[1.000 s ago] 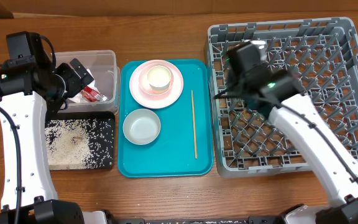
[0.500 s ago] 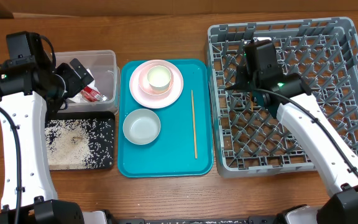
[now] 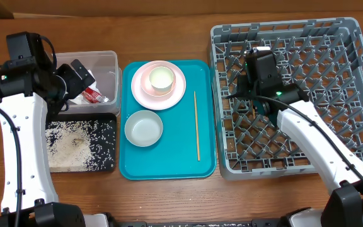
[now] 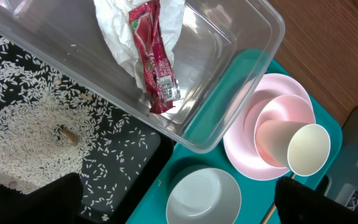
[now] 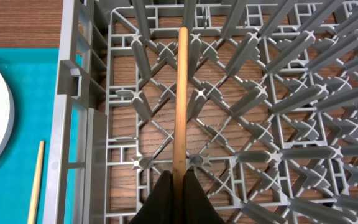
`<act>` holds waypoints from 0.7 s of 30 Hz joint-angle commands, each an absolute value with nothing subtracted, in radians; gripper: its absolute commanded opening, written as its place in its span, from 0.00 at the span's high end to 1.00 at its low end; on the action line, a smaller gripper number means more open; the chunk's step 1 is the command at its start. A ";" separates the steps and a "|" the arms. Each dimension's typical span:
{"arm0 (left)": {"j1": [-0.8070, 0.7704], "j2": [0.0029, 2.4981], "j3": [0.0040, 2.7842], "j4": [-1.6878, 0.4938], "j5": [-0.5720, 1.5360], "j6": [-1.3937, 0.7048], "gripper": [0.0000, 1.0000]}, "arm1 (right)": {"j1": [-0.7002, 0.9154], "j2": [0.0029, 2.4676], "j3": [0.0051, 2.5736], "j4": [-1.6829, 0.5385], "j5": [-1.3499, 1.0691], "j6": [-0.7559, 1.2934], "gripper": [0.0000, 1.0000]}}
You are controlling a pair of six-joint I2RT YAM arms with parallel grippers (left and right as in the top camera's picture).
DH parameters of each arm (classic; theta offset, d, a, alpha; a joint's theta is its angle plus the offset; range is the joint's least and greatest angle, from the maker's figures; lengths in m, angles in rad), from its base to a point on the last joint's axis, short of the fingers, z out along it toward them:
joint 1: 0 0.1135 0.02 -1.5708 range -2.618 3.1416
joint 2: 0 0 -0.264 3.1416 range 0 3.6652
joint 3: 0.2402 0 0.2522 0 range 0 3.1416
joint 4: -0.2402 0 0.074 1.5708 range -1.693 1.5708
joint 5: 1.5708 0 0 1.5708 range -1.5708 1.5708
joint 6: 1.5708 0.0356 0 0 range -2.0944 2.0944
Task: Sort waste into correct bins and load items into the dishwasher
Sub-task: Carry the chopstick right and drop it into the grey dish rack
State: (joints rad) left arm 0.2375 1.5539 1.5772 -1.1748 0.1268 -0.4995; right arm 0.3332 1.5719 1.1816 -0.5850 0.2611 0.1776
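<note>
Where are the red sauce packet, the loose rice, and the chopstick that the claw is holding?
red sauce packet [image 4: 153,62], left wrist view, middle of the wrapper.
loose rice [image 3: 65,150], overhead view, densest patch of the grains.
held chopstick [image 5: 181,99], right wrist view, middle of the wooden shaft.
</note>
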 commanded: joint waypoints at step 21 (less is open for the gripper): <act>0.239 1.537 1.591 -1.174 0.127 -0.509 0.00 | 0.324 1.575 1.064 -0.476 0.252 0.155 0.96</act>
State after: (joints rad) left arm 0.2375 1.5539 1.5772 -1.1748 0.1268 -0.4995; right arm 0.3332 1.5730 1.0859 -0.5026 0.2584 0.1738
